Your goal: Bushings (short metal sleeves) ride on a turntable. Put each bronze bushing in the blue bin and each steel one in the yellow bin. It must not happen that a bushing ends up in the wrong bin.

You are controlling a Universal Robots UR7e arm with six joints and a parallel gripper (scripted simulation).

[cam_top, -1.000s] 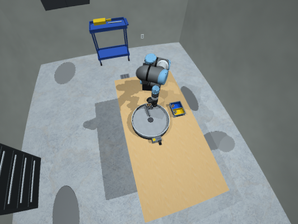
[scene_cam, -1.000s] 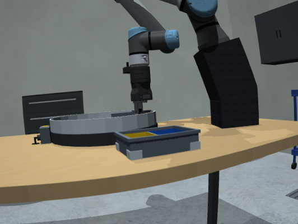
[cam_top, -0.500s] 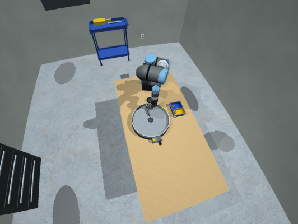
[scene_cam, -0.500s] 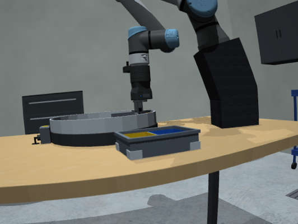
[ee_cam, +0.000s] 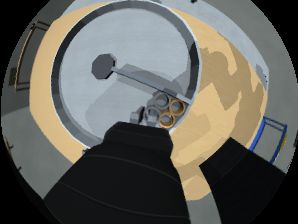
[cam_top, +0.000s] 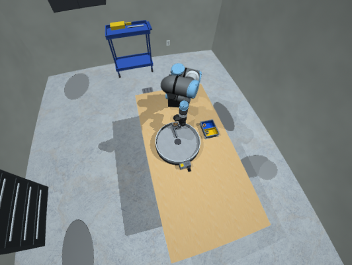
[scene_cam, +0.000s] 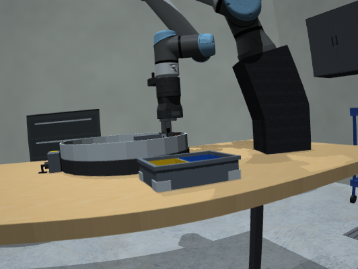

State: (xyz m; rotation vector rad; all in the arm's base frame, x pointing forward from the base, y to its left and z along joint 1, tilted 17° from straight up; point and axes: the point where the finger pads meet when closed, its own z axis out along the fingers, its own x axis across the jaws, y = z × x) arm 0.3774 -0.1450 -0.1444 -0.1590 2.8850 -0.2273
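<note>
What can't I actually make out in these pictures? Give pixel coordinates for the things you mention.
- Whether the tool (scene_cam: 165,135) (ee_cam: 146,112) grips a bushing: the turntable wall (scene_cam: 118,150) hides its tips in the exterior view; they are too small in the wrist view.
- What lies inside the blue bin (scene_cam: 203,157): hidden by its rim, exterior view.
- The arm's upper part (scene_cam: 243,8): cut off by the exterior view's top edge.

Bin contents too small to identify.Cart (cam_top: 128,33) (scene_cam: 354,111) (ee_cam: 257,135) partly outside exterior view

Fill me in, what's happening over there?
The arm's pincer is down inside the turntable, beside two steel bushings and two bronze bushings. Whether it grips one, I can't tell. The blue bin and yellow bin each already hold a bushing.
</note>
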